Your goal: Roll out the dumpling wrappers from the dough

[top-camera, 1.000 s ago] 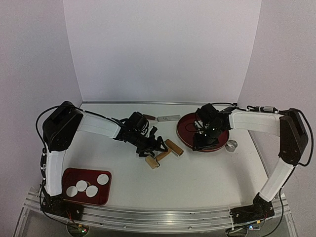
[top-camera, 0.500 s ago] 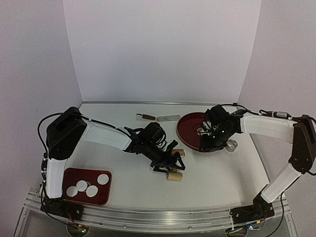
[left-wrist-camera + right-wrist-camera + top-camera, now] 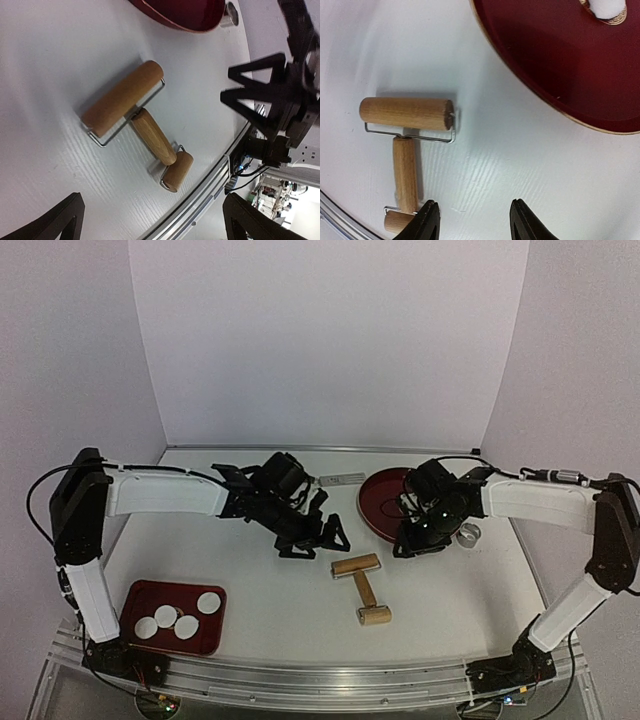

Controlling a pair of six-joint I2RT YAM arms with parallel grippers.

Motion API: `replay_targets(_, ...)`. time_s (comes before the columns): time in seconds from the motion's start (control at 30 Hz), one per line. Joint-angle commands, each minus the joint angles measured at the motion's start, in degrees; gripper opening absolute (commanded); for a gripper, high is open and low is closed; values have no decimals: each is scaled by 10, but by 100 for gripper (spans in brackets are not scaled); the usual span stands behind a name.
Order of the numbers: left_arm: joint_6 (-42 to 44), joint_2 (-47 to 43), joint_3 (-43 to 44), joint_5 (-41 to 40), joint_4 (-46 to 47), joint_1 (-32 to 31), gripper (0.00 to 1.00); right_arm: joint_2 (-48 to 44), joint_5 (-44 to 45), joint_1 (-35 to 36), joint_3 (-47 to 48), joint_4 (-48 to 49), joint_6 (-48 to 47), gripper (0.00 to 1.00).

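I see left gripper (image 3: 315,538) spread wide, empty, just behind the roller (image 3: 360,587), right gripper (image 3: 415,540) half open, empty, over red plate (image 3: 378,508) rim, metal ring (image 3: 468,534) beside, dumpling wrappers (image 3: 178,618) on tray (image 3: 205,642) near left edge, bare table (image 3: 270,600) between.

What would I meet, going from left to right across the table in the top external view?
Square red tray holding the dumpling wrappers → left gripper → wooden roller → small metal ring. The round red plate overlaps the roller, so it is left out.
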Motion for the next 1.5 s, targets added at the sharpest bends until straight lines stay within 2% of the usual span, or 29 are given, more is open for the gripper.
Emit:
replay_targets(0.0, 7, -53, 14, -47, -80, 62, 99, 25, 29, 57, 30, 26, 80, 48)
replay_targets(0.17, 61, -42, 48, -11, -131, 99, 99, 90, 51, 121, 66, 31, 179, 44)
replay_targets(0.27, 91, -37, 72, 9, -160, 107, 99, 115, 51, 132, 62, 33, 233, 39)
replay_targets(0.37, 106, -42, 70, 36, -165, 116, 99, 130, 64, 146, 66, 30, 258, 40)
replay_targets(0.57, 121, -50, 37, 68, -160, 125, 99, 174, 70, 187, 100, 8, 270, 41)
replay_targets(0.73, 128, -55, 46, 70, -164, 134, 99, 223, 95, 227, 140, -65, 285, 38)
replay_targets(1.1, 96, -48, 58, 70, -156, 144, 99, 199, 107, 239, 123, -86, 303, 36)
replay_targets(1.37, 100, -38, 75, 93, -170, 147, 99, 165, 130, 240, 146, -88, 233, 2)
replay_targets(1.47, 111, -43, 81, 130, -176, 147, 99, 133, 106, 240, 182, -90, 167, 0)
